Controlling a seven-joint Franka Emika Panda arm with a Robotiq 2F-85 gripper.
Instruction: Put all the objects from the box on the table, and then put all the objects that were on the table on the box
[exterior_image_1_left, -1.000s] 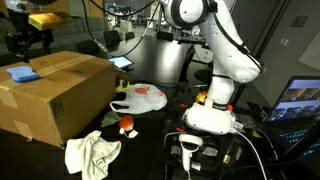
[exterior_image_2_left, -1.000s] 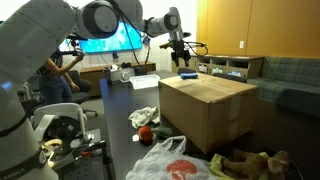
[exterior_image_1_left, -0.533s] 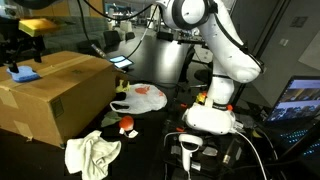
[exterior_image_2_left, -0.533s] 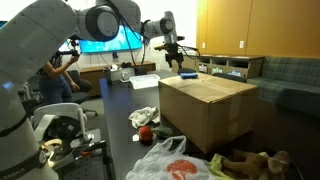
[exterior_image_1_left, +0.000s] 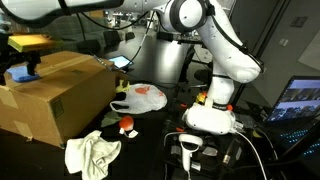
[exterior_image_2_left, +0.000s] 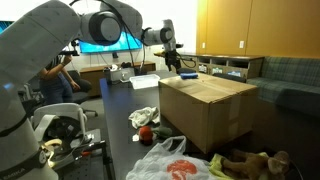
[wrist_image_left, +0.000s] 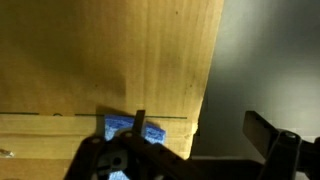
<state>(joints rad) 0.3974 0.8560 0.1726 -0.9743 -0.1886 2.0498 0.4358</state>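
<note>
- Gripper (exterior_image_1_left: 31, 66) hangs over the far corner of the box (exterior_image_1_left: 60, 95) with its jaws spread wide and nothing between them (in the wrist view one finger (wrist_image_left: 272, 135) juts out over the dark surface past the cardboard edge).
- Right under the gripper (exterior_image_2_left: 172, 62), a blue object (exterior_image_1_left: 20, 74) lies flat on the box top close to its edge. The wrist view shows it (wrist_image_left: 125, 131) beside a fold line in the cardboard. Whether a finger touches it cannot be told.
- The box (exterior_image_2_left: 215, 110) stands closed on the table (exterior_image_1_left: 150, 145).
- On the table beside the box lie a crumpled white cloth (exterior_image_1_left: 92, 152) and a plastic bag (exterior_image_1_left: 140, 97) with red print, and a small red object (exterior_image_1_left: 127, 125) sits between them.
- In an exterior view a brown soft thing (exterior_image_2_left: 250, 165) lies at the foot of the box (too blurred to name).
</note>
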